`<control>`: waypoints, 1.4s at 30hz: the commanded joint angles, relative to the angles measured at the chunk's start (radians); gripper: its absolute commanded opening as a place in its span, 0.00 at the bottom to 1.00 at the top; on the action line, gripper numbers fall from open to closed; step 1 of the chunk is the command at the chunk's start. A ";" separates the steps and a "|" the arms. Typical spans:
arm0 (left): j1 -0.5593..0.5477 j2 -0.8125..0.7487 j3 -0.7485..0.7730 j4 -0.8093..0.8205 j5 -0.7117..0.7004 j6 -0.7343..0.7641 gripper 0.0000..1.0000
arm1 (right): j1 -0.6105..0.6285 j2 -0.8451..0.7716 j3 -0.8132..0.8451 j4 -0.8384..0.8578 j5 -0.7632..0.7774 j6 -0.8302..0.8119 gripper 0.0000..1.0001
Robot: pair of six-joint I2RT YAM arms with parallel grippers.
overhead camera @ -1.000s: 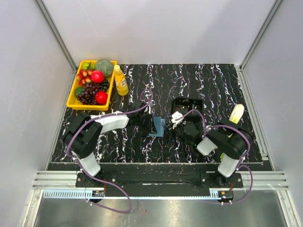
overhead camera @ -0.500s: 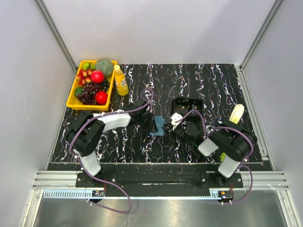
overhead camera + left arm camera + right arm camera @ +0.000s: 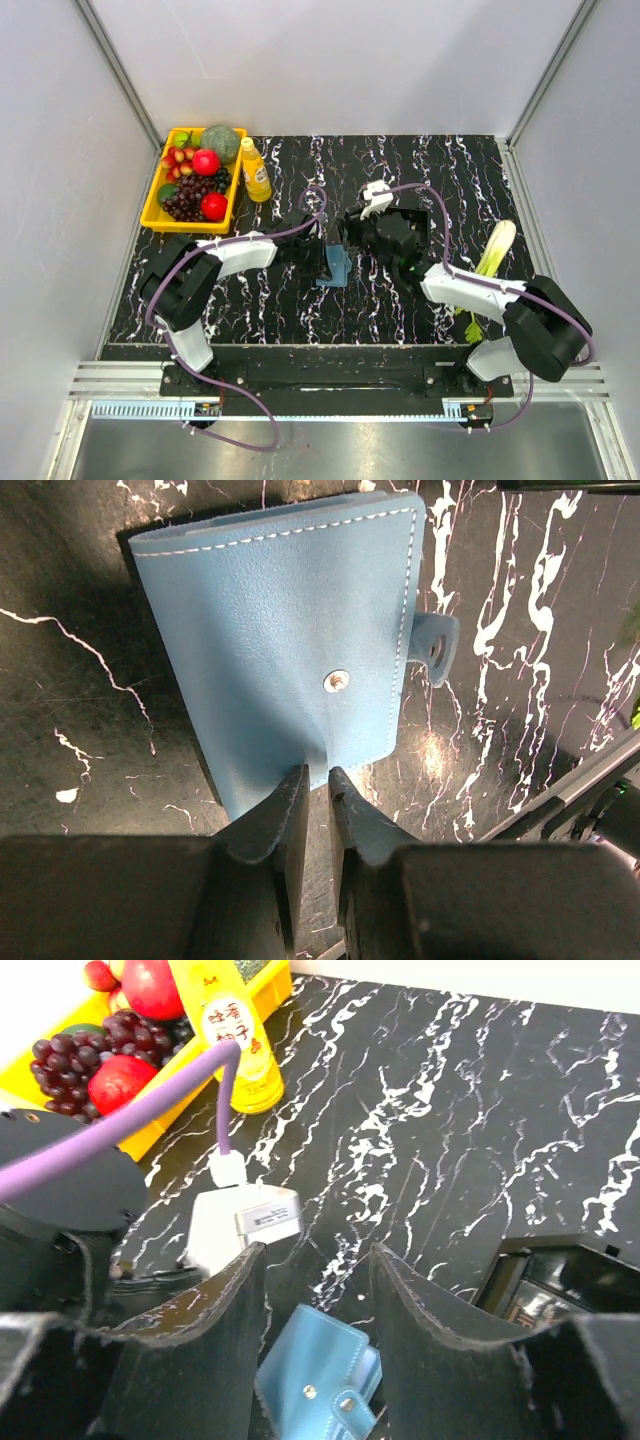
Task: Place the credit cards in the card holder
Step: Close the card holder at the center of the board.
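- Your left gripper [image 3: 315, 780] is pinching the near edge of the card holder [image 3: 290, 640]. Its jaws are almost together, with only the blue flap between them.
- The card holder is sitting mid-tabletop, closed, snap face toward the left wrist camera. Its closure tab [image 3: 436, 648] is sticking out of one long side, and its long axis is running away from the left gripper. I can't tell whether it's lying flat or tipping up.
- Your right gripper [image 3: 318, 1255] is hovering over the same spot, jaws wide and nothing between them. The card holder is showing low between its fingers, so it's lying below and slightly back toward the wrist.
- The credit cards aren't showing clearly anywhere. Something is lying inside the black box [image 3: 560, 1280], just beside the right gripper on the side away from the left arm. It's too small to call.
- My read: the right arm is the nearer one for fetching a card, and the left is busy steadying the holder.
- The left arm's wrist camera [image 3: 245, 1222] is crowding the right gripper's left finger, so you're getting little room that way.
- Bare tabletop [image 3: 480, 1110] is lying open beyond. The bottle [image 3: 240, 1040] and the fruit tray [image 3: 152, 205] are sitting well apart at the far left.
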 commanded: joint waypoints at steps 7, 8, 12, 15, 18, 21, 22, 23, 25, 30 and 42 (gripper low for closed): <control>0.004 -0.033 0.012 -0.018 -0.055 0.061 0.25 | 0.005 0.086 0.139 -0.563 0.018 0.271 0.29; 0.005 -0.060 0.007 -0.018 -0.073 0.059 0.27 | 0.005 0.084 0.138 -0.564 0.009 0.280 0.28; 0.016 -0.116 0.018 -0.043 -0.128 0.079 0.30 | 0.004 0.121 0.154 -0.597 -0.033 0.331 0.23; 0.034 -0.116 0.031 -0.051 -0.127 0.099 0.30 | 0.004 0.153 0.151 -0.594 -0.040 0.374 0.24; 0.050 -0.099 0.041 -0.063 -0.138 0.108 0.31 | 0.005 0.164 0.158 -0.601 -0.030 0.402 0.23; 0.056 -0.059 0.059 -0.078 -0.144 0.119 0.31 | 0.004 0.155 0.153 -0.600 -0.027 0.443 0.22; 0.056 -0.053 0.053 -0.067 -0.152 0.118 0.31 | 0.004 0.150 0.141 -0.588 -0.023 0.455 0.22; 0.062 -0.044 0.056 -0.066 -0.144 0.119 0.31 | 0.004 0.147 0.136 -0.584 -0.020 0.457 0.22; 0.062 -0.032 0.062 -0.046 -0.123 0.124 0.31 | 0.004 0.152 0.138 -0.600 -0.010 0.460 0.23; 0.063 -0.013 0.062 -0.005 -0.081 0.150 0.32 | 0.005 0.153 0.124 -0.603 -0.008 0.487 0.23; 0.054 0.019 0.061 -0.020 -0.061 0.197 0.33 | 0.001 0.181 0.127 -0.610 0.007 0.520 0.23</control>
